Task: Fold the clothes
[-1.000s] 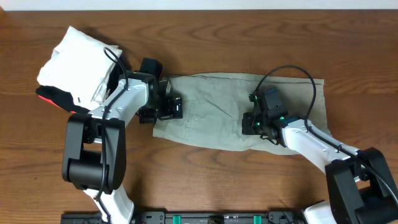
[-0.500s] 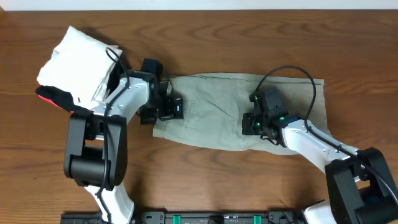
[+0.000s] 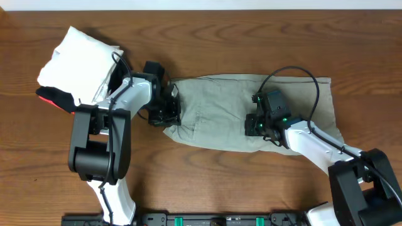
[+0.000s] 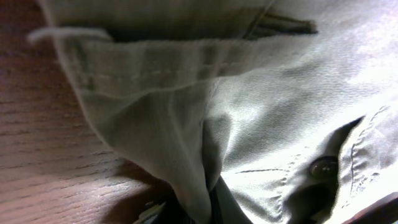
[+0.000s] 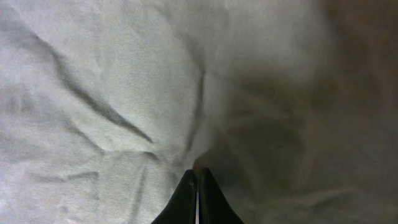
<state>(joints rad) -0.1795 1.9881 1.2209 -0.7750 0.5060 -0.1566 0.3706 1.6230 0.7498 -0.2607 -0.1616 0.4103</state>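
Well, we see a wooden table (image 3: 251, 37) with the trousers (image 3: 220, 113) spread lengthwise across its middle, waistband end to the left and the leg end reaching toward the right edge. At the far left, well apart from them, a white folded garment (image 3: 75, 59) lies on top of a dark and red one (image 3: 53, 98). Our left gripper (image 3: 168, 115) sits at the waistband end with its jaws closed on a ridge of the cloth; in the left wrist view that ridge runs down into the fingers at the bottom edge. Our right gripper (image 3: 252, 125) rests on the middle of the trousers, fingers pressed together with the tips against wrinkled cloth, and we cannot tell whether any fold is caught between them. A small dark button (image 4: 323, 167) shows just right of the pinched ridge.
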